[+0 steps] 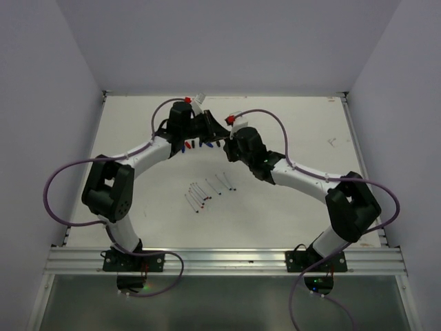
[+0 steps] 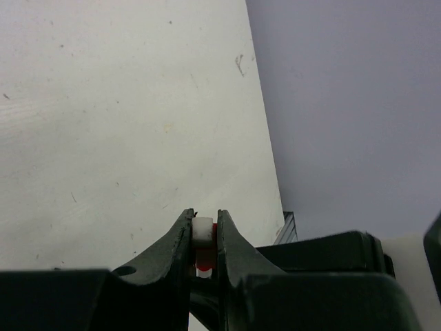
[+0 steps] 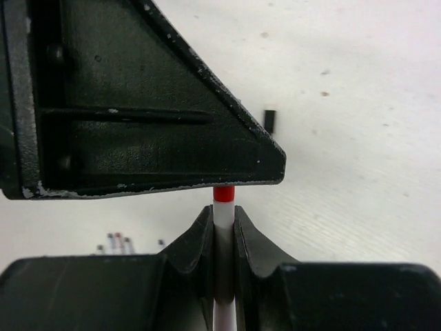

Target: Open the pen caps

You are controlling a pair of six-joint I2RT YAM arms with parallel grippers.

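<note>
Seen from above, the two arms meet over the far middle of the white table [image 1: 303, 138]. A loose row of thin pens [image 1: 207, 193] lies nearer the bases and several small caps [image 1: 186, 147] are scattered just below the grippers, but that high view hides what either gripper carries. The wrist cameras show it. The left gripper [image 2: 204, 231] has its jaws drawn narrow, pinching the white-and-red end of a pen [image 2: 202, 229] between its fingertips, clear of the tabletop. From the other side, the right gripper [image 3: 222, 221] is clamped just as tightly on the same pen's pale barrel. The barrel runs straight up between its fingers to a red section [image 3: 222, 194] that disappears behind the black flank of the left gripper's finger. Only this view picks out a single black cap [image 3: 270, 120] lying alone on the table beyond.
</note>
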